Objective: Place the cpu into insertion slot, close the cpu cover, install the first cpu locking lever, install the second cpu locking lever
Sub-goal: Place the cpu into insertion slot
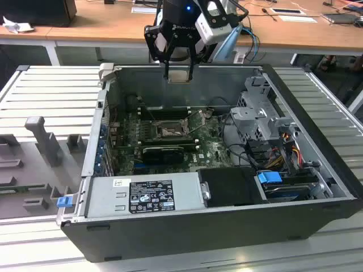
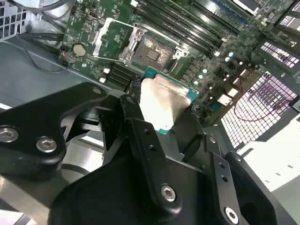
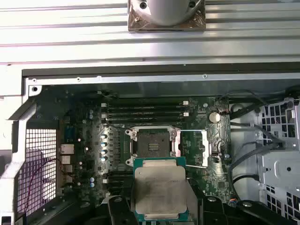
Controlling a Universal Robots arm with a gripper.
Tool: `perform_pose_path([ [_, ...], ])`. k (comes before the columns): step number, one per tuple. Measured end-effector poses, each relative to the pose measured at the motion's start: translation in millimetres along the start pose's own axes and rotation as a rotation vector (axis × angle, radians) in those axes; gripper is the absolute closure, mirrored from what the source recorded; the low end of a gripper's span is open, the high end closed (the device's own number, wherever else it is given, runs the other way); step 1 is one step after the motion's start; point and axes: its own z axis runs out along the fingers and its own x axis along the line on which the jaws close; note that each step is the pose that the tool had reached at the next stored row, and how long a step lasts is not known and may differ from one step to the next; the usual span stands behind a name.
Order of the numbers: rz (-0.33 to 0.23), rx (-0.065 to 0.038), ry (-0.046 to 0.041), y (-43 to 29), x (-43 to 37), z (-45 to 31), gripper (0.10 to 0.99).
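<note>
Gripper (image 1: 180, 69) fingers clamped on the cpu (image 3: 159, 186); cpu raised above the insertion slot (image 3: 151, 142), well apart from it; slot uncovered; cpu cover (image 3: 193, 148) swung open, just beside the slot.

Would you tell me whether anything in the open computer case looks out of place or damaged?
Nothing stands out. The gripper holds the cpu above the open case, roughly square with the empty insertion slot, and the cpu cover lies swung open beside the slot. I see no damage on the board.
</note>
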Motion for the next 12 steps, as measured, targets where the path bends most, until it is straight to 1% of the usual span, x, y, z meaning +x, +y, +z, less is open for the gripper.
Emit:
perform_pose_path([
  [8,0.025,0.0,-0.0023,0.0,0.4,0.0,0.557],
  [12,0.027,0.001,-0.0022,-0.1,0.4,0.8,0.557],
])
